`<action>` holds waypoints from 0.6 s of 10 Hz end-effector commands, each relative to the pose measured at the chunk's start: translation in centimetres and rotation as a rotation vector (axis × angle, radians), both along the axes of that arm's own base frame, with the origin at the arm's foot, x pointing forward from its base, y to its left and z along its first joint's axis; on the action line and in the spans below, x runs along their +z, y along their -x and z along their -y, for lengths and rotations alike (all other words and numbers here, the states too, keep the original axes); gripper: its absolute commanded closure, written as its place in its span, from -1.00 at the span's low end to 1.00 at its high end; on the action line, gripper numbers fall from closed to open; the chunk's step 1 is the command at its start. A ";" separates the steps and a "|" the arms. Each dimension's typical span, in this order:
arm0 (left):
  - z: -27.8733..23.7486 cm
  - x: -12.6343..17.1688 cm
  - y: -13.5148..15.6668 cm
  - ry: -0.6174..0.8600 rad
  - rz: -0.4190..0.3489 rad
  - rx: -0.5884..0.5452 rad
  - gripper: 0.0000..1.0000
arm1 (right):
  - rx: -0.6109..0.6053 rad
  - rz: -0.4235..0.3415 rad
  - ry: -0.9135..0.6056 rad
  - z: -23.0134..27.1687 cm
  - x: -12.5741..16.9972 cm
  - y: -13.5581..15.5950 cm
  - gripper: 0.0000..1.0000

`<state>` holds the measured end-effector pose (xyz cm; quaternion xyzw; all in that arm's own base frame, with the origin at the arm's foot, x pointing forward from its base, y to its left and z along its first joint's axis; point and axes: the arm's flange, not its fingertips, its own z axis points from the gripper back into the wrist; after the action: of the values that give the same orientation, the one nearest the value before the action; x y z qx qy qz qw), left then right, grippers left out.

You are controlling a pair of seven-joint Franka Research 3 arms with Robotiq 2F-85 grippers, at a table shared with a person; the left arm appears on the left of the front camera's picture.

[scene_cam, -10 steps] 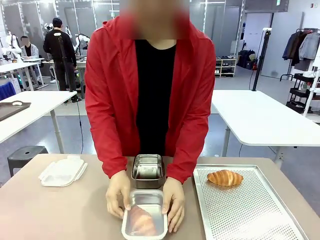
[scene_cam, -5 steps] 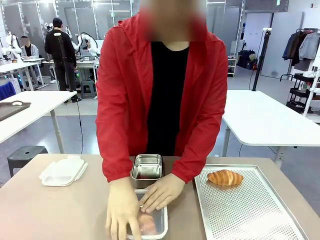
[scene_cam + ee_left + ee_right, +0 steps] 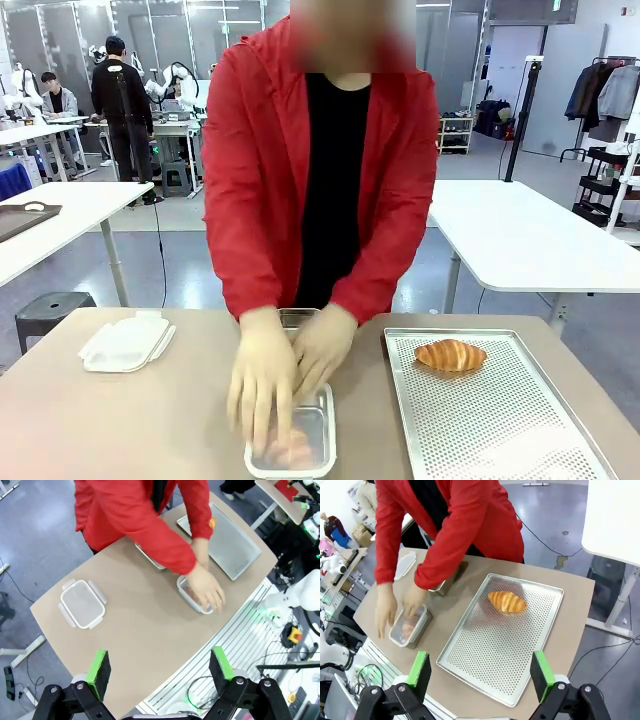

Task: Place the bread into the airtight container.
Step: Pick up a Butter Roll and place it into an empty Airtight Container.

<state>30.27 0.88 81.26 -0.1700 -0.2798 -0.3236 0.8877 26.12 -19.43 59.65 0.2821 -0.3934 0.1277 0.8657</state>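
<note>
Pressing both hands point(image 3: 262, 385) onto the clear lid of the airtight container point(image 3: 318, 445) near the desk's point(image 3: 120, 420) robot-side edge, a person in a red jacket appears to be sealing in the bread point(image 3: 295, 452) visible inside. A second croissant point(image 3: 450, 355) waits on the perforated tray point(image 3: 480, 430) alongside, likely for the steel container point(image 3: 297, 317) behind the hands. The left pincer point(image 3: 159, 665) and right pincer point(image 3: 479, 667) hang high above, spread wide and empty.

No legible text, labels, brand marks, numbers or signs appear on any item in these views.
</note>
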 end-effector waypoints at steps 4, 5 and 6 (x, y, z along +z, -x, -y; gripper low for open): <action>0.1 0.2 0.1 -0.004 0.000 -0.011 -1.00 | 0.003 0.004 -0.005 -0.1 -0.1 0.1 -1.00; 0.1 0.2 0.1 -0.004 0.000 -0.011 -1.00 | 0.003 0.004 -0.005 -0.1 -0.1 0.1 -1.00; 0.1 0.2 0.1 -0.004 0.000 -0.011 -1.00 | 0.003 0.004 -0.005 -0.1 -0.1 0.1 -1.00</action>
<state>30.27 0.88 81.26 -0.1700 -0.2798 -0.3236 0.8877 26.11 -19.44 59.65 0.2821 -0.3934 0.1276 0.8657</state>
